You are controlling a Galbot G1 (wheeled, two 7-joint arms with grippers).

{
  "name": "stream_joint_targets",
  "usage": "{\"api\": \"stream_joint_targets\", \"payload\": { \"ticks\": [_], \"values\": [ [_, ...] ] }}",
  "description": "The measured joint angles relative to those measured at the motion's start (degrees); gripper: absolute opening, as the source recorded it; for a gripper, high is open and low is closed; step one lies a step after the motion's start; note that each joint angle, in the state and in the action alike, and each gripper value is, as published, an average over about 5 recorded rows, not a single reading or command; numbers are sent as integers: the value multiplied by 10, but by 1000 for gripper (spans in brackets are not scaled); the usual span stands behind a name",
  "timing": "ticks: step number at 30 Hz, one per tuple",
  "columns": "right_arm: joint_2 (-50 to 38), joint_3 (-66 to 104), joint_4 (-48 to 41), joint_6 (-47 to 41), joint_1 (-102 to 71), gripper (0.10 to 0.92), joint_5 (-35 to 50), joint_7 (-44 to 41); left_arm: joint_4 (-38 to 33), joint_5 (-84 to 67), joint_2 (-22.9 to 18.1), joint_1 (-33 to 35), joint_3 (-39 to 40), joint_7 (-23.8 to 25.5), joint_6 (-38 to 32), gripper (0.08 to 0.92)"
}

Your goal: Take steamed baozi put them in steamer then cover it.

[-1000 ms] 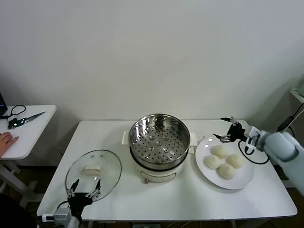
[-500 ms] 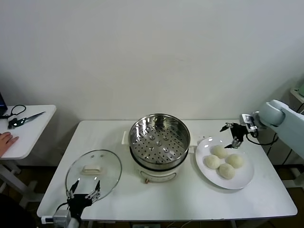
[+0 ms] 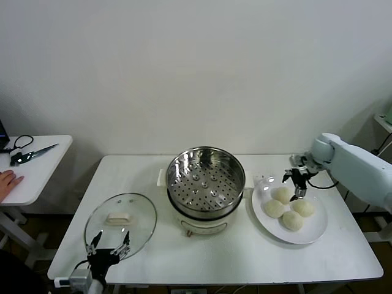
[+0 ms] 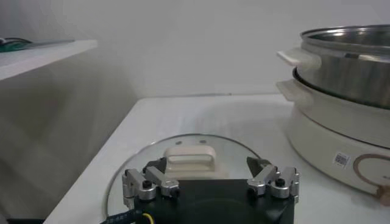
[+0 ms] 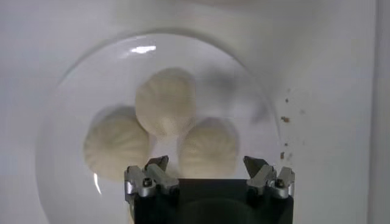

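Observation:
Four cream-white baozi (image 3: 282, 195) lie on a white plate (image 3: 316, 235) to the right of the steamer (image 3: 205, 184), which stands uncovered in the middle of the table. My right gripper (image 3: 297, 183) is open and empty, pointing down just above the plate's rear baozi. In the right wrist view, three baozi (image 5: 166, 109) show on the plate (image 5: 70, 91), and the nearest one (image 5: 209, 152) lies between the open jaws of my right gripper (image 5: 207, 164). The glass cover (image 3: 120, 223) lies flat at the front left. My left gripper (image 3: 109, 245) is open at its near edge, facing its handle (image 4: 189, 161).
A side table (image 3: 37, 171) on the left holds scissors (image 3: 30, 154), and a person's hand (image 3: 7, 180) rests on it. The steamer's wall (image 4: 347, 91) rises to one side in the left wrist view. Bare tabletop (image 3: 245, 257) lies in front of the steamer.
My right gripper has moved from beyond the plate's far edge to over the baozi, turned downward and come lower. The left arm, cover and steamer have not moved.

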Motion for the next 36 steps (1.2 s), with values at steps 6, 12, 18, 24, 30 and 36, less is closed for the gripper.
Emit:
{"api": "stream_joint_targets", "payload": {
  "ticks": [6,12,18,24,30,36],
  "values": [
    [22,22,-35,2,-19,811,-22,7,3,0,0,-1,0,0,1,823],
    [32,38,-47,1,-27,702,-28,13,5,0,3,-1,-1,0,1,823],
    [33,40,-44,3,-26,655,-25,11,5,1,4,0,-1,-1,0,823],
    [22,19,-13,18,8,640,-10,5,0,1,4,3,0,-1,-1,823],
    [15,-61,49,61,124,641,31,-2,-4,4,4,4,2,-1,-1,823],
    [32,-153,141,145,271,621,73,-3,-6,5,4,2,4,-1,1,823]
  ]
}}
